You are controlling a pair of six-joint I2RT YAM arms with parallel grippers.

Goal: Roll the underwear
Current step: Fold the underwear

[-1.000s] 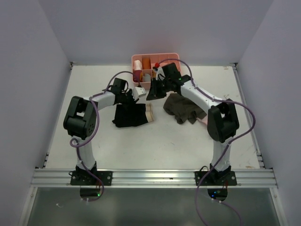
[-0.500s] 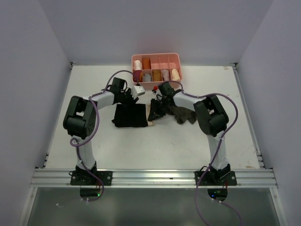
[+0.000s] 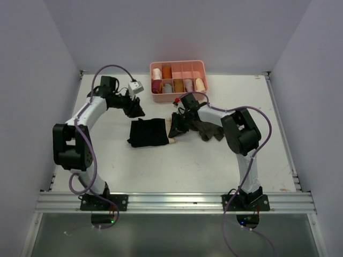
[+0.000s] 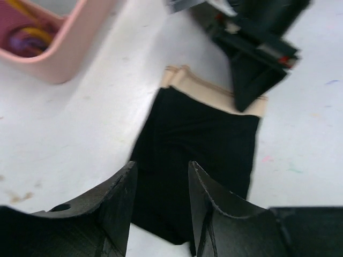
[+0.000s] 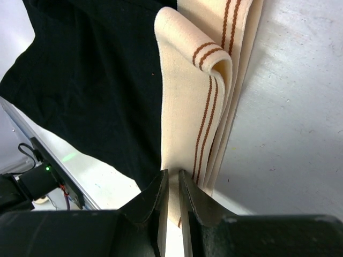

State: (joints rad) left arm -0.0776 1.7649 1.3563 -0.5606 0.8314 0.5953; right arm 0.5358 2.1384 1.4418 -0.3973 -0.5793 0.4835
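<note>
The black underwear (image 3: 148, 132) lies flat on the white table, its beige waistband (image 3: 172, 128) at the right end. My right gripper (image 3: 175, 127) rests nearly shut on the waistband; in the right wrist view the waistband (image 5: 201, 91), with brown stripes, is curled over and lies under my fingertips (image 5: 172, 184). My left gripper (image 3: 137, 108) is open and empty, raised up and to the left of the underwear. The left wrist view looks down on the underwear (image 4: 201, 155) between its fingers (image 4: 161, 176).
A pink divided tray (image 3: 178, 80) with several rolled garments stands at the back. An olive-brown garment (image 3: 208, 124) lies just right of the underwear, under my right arm. The tray's corner (image 4: 53, 48) also shows in the left wrist view.
My left gripper has let go of the underwear and swung up and to the left. My right gripper came down from the tray and came to rest, nearly shut, on the waistband.
</note>
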